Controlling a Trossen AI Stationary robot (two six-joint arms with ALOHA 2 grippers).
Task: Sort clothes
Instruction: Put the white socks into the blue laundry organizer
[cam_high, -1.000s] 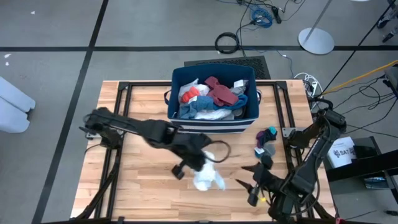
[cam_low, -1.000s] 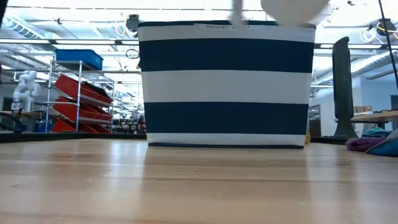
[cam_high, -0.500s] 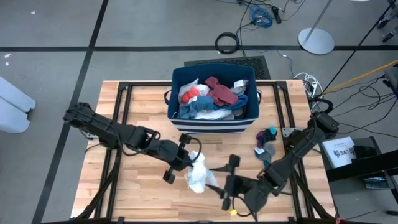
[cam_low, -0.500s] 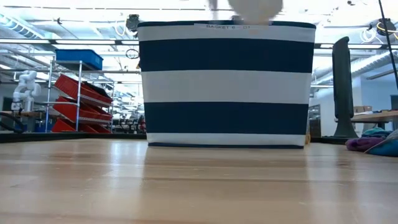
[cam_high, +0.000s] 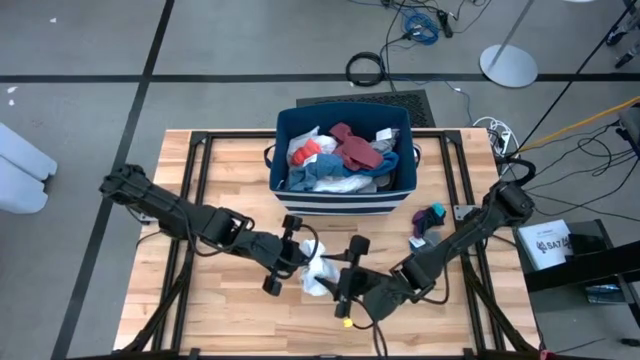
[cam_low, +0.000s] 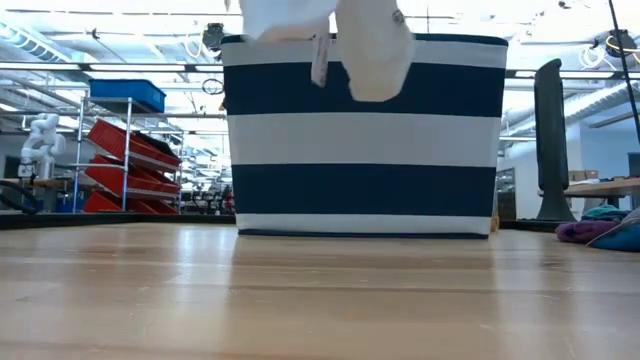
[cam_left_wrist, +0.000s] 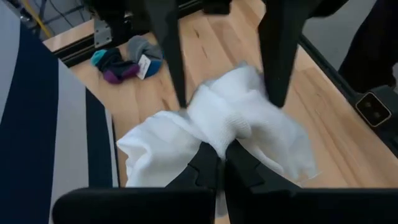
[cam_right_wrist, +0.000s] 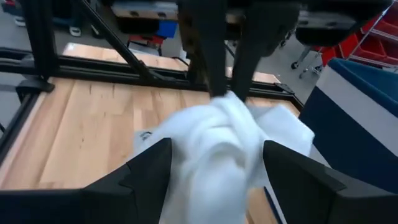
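Observation:
A white garment (cam_high: 318, 272) hangs bunched above the table's middle, in front of the navy striped bin (cam_high: 345, 195); the low view shows it (cam_low: 365, 45) clear of the tabletop. My left gripper (cam_high: 300, 258) is shut on it. My right gripper (cam_high: 338, 282) is open, with one finger on either side of the garment (cam_right_wrist: 217, 137), facing the left gripper. The bin holds white, maroon, orange-red and blue clothes (cam_high: 340, 155). Small teal, purple and grey socks (cam_high: 430, 225) lie on the table to the bin's right. My left gripper pinches a bunched fold (cam_left_wrist: 221, 134) of the white garment between its two fingers, coming roughly level from the table's left. The garment is lifted clear and its loose ends (cam_low: 375, 80) hang below the hold. I cannot tell whether my right gripper's fingers (cam_left_wrist: 277, 74) touch the garment.
The bin (cam_low: 365, 130) stands at the table's far middle, close behind both grippers. The sock pile (cam_left_wrist: 124, 57) lies near the right edge. Black frame rails (cam_high: 190, 200) run along the table's left and right sides. Bare wood lies at the near left (cam_high: 220, 310).
My right gripper has gone toward the table's left, up to the white garment, and now has it between its open fingers. My left gripper has carried the garment a little toward the table's left. The garment now hangs lower in the low view.

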